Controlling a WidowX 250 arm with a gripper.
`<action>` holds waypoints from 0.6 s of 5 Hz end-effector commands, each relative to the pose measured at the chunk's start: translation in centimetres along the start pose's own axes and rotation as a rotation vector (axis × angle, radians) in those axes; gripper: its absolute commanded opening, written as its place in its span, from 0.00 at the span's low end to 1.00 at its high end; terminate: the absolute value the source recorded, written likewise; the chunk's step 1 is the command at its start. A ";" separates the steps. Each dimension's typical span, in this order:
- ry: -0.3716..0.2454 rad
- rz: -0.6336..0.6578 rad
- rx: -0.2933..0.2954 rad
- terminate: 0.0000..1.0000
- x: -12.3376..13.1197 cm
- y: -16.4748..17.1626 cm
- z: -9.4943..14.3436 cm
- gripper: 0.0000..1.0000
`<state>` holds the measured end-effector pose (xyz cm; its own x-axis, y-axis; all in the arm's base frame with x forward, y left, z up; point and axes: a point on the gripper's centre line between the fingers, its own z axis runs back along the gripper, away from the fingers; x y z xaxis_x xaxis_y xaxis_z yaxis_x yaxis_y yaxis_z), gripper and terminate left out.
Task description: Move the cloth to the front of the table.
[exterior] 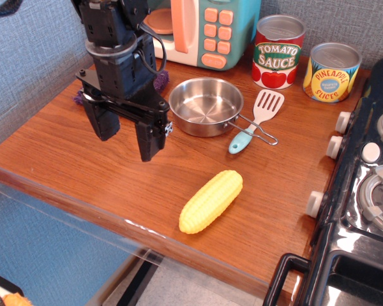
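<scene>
The dark purple cloth [161, 80] lies at the back left of the wooden table [70, 166]. It is mostly hidden behind the arm; only purple edges show to the right of the arm and at its left [80, 98]. My black gripper [127, 135] is open and empty, with its two fingers pointing down. It hangs over the table in front of the cloth, left of the steel pan.
A steel pan [204, 105] and a teal-handled spatula [258, 118] lie at mid-table. A yellow toy corn cob [210, 201] lies near the front edge. A tomato sauce can [277, 51], a pineapple can [332, 71] and a toy microwave [204, 32] stand at the back. A black toy stove [364, 191] is at the right.
</scene>
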<state>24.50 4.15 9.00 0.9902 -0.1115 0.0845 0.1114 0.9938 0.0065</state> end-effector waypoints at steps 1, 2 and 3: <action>0.000 0.000 0.000 0.00 0.0 0.0 0.0 1.00; -0.023 0.099 0.040 0.00 3.3 4.0 -0.3 1.00; -0.043 0.183 0.087 0.00 7.2 8.2 -0.5 1.00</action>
<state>32.63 11.28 7.39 0.9949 0.0682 0.0749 -0.0729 0.9953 0.0631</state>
